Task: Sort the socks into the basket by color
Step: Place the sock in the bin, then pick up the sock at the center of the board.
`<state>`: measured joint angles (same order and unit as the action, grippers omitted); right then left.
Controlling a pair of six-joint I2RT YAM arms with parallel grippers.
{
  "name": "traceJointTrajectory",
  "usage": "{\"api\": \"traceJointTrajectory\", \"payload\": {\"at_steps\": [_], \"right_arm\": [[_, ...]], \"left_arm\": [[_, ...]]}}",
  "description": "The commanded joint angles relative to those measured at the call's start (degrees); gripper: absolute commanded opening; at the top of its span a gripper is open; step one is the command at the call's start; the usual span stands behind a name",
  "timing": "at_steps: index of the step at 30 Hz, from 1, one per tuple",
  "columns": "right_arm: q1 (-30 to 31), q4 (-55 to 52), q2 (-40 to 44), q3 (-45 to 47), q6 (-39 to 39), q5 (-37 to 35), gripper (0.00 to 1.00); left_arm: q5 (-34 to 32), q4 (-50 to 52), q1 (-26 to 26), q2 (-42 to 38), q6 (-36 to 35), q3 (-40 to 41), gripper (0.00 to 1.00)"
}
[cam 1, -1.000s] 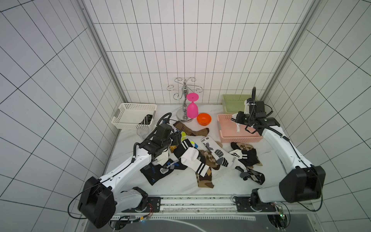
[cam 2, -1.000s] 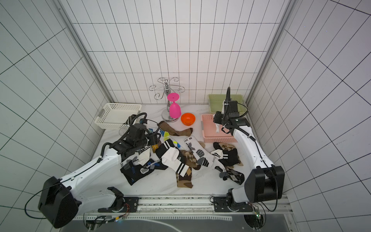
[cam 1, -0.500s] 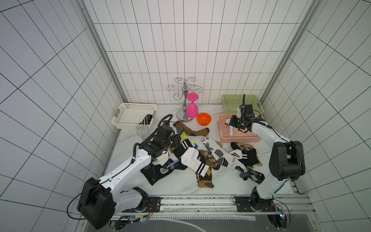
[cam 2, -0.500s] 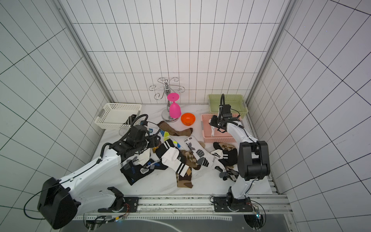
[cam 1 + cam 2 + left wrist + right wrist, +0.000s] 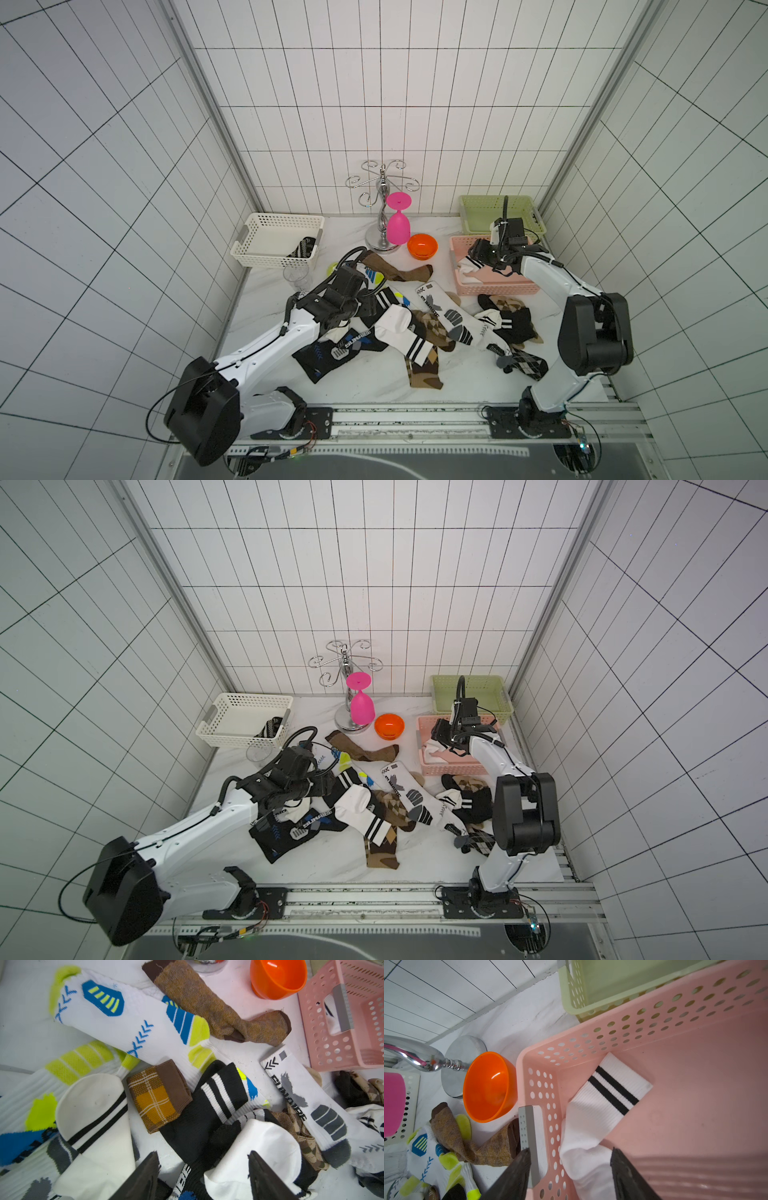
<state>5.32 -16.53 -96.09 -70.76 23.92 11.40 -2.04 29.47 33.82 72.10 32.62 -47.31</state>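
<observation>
Sock (image 5: 604, 1103) in pink basket (image 5: 654, 1016) points cuff toward green basket (image 5: 571, 991); left pincer (image 5: 203, 1153) and right pincer (image 5: 570, 1150) gape empty.

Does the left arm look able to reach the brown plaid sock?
Probably yes: the open left claw hangs just short of the brown plaid sock, whose cuff lies bare; it overlaps a black striped sock's edge.

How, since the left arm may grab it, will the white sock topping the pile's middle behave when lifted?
Probably floppy: the white sock is soft knit, bent over a black sock. Likely light, being thin fabric. Lifted, it may drag overlapping neighbours.
</observation>
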Motion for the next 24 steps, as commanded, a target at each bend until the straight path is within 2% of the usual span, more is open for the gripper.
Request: {"api": "traceJointTrajectory", "payload": {"at_steps": [1,3,6,21,24], "right_arm": [[0.77,-0.83,4.09,2.17,-0.41,0.12,0.71],[1.44,-2.22,5.46,1.86,-0.95,0.13,0.75],[2.62,-3.23,7.67,1.44,-1.54,-0.24,0.88],[4.53,-6.1,12.03,-0.78,-2.74,3.25,0.89],[4.62,-6.64,12.59,-0.87,-3.33,3.46,0.89]], "left_arm": [[-0.6,-0.65,1.1,2.63,1.85,0.65,0.69],[-0.6,-0.69,1.23,4.18,2.51,0.64,0.69],[-0.68,-1.71,1.19,6.19,3.31,0.9,0.69],[-0.93,-10.73,1.16,19.02,6.86,0.46,0.68],[-1.23,-11.59,1.19,21.03,6.96,-0.15,0.65]]}}
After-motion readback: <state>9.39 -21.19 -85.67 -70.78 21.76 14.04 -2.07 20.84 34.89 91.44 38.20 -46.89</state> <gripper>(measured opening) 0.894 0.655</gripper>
